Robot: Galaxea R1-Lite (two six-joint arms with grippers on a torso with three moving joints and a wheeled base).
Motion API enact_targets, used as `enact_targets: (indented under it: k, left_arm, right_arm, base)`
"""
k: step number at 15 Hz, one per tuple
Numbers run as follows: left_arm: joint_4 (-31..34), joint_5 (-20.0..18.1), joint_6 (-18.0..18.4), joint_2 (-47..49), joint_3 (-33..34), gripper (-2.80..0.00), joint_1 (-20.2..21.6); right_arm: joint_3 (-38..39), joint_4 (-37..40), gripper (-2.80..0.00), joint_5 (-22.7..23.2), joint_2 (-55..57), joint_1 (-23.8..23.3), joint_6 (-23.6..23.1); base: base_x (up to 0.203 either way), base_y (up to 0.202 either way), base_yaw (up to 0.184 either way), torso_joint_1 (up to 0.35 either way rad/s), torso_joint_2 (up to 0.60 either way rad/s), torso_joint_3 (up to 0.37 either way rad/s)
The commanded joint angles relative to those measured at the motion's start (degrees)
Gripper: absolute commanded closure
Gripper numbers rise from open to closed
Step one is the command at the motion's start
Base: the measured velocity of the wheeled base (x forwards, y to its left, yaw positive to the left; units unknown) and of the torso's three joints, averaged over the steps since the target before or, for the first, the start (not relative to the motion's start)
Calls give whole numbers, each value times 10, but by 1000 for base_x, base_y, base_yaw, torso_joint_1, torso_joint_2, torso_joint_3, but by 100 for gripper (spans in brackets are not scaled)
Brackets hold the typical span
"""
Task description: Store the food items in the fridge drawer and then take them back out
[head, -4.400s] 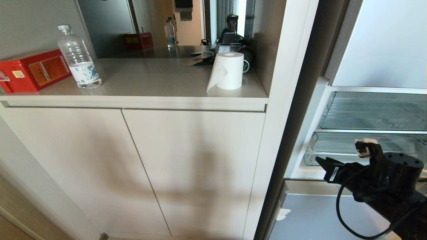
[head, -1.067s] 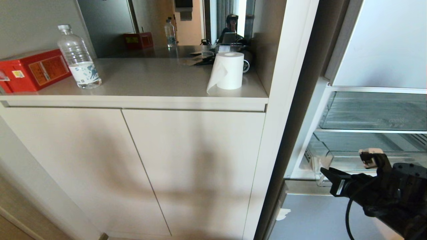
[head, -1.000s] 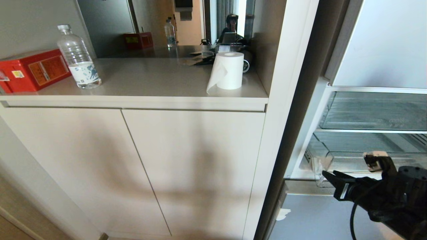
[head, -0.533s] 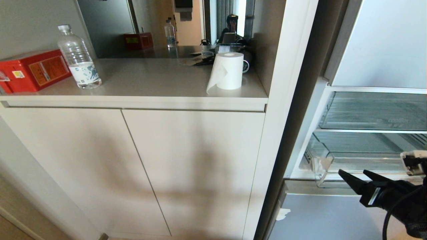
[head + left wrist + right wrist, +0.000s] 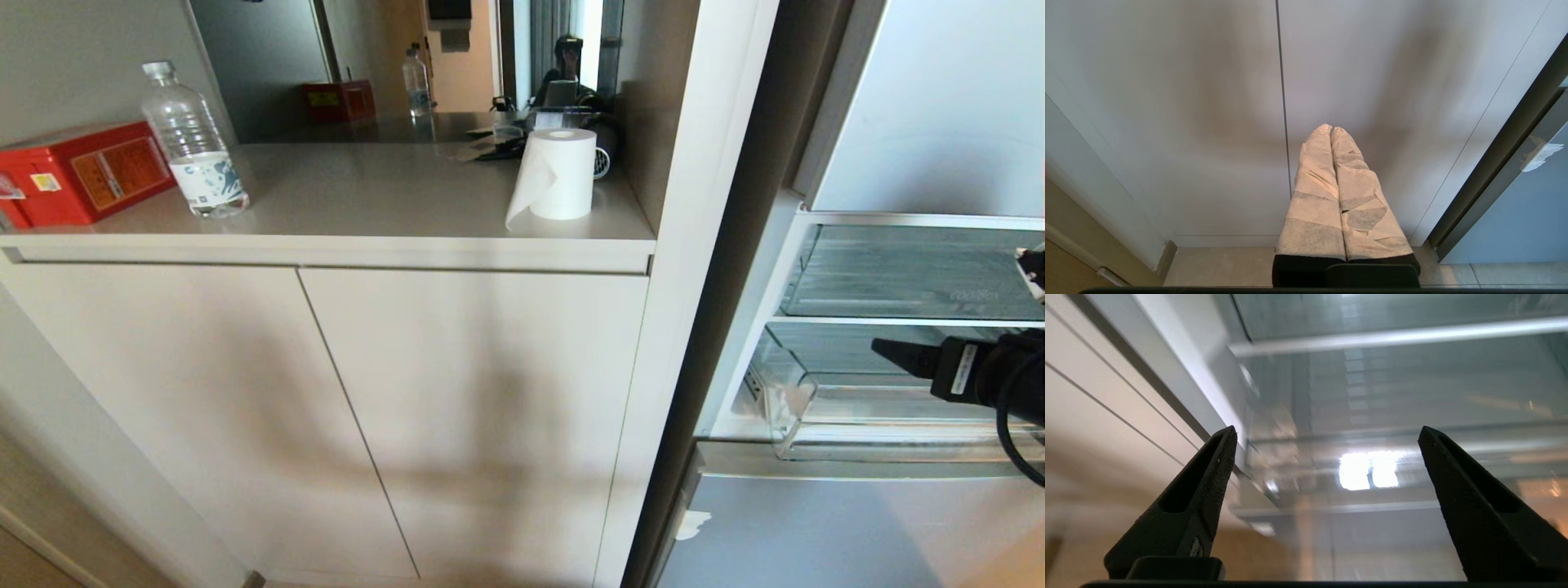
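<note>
Setting: pale cabinet counter [image 5: 367, 196] beside an open fridge.
Fridge drawer: wide clear plastic fridge drawer [image 5: 857, 408] with ribbed floor, pulled partway out below a glass shelf [image 5: 898, 278] bearing faint writing, too dim to read.
Right gripper: black right gripper [image 5: 1327, 435] over the drawer, fingers spread wide, holding nothing.
Left gripper: tape-wrapped left gripper [image 5: 1331, 128] pressed together, facing cabinet doors.
Counter items: red box [image 5: 77, 171] with orange label, text illegible; clear bottle [image 5: 192, 143]; white paper roll [image 5: 559, 173].
</note>
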Motion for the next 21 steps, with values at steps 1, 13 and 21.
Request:
enact_targets:
  k: [1, 13, 21]
  left_arm:
    - [0, 0, 0, 1, 0, 0, 0]
    - [0, 0, 0, 1, 0, 0, 0]
    - [0, 0, 0, 1, 0, 0, 0]
  right_arm:
    - [-34, 25, -280, 0, 51, -10, -6]
    - [-183, 27, -280, 0, 256, -42, -52]
    - [-209, 217, -280, -2, 183, -65, -77]
  base:
    - [0, 0, 0, 0, 0, 0]
    - [0, 0, 0, 0, 0, 0]
    - [0, 0, 0, 0, 0, 0]
